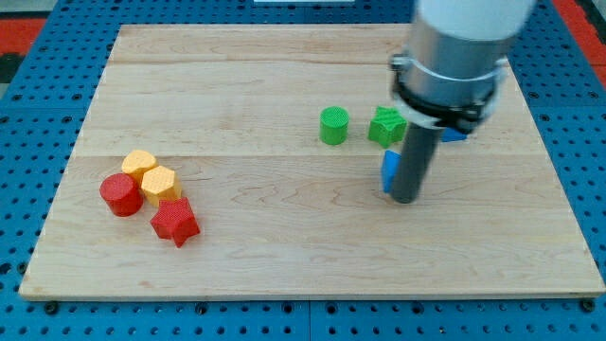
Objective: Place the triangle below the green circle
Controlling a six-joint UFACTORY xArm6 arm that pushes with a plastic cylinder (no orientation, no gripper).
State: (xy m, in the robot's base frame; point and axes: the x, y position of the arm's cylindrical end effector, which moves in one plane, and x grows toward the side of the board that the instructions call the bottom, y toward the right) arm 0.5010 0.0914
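Triangle first: the only candidate I can make out is a blue block (389,169) lying against my tip (404,198) on its view-left side, mostly hidden by the rod, so its shape is a guess. Another blue piece (455,134) peeks out on the view-right of the rod, under the arm's collar (which of the two is the triangle I cannot tell). The green circle (333,125) sits well to the view-left of my tip and a little toward the view's top, with a green star-like block (386,124) between it and the rod.

I carry no jaws, only the rod, so nothing is gripped; the blue block merely touches it.

To do this step well, I judge the push should run steadily toward the view's left, keeping the rod centred behind the block so it does not pivot off, and ending directly under the circle without nudging either green block.

The arm hangs vertical, rod upright, tip on the wooden board (284,256).
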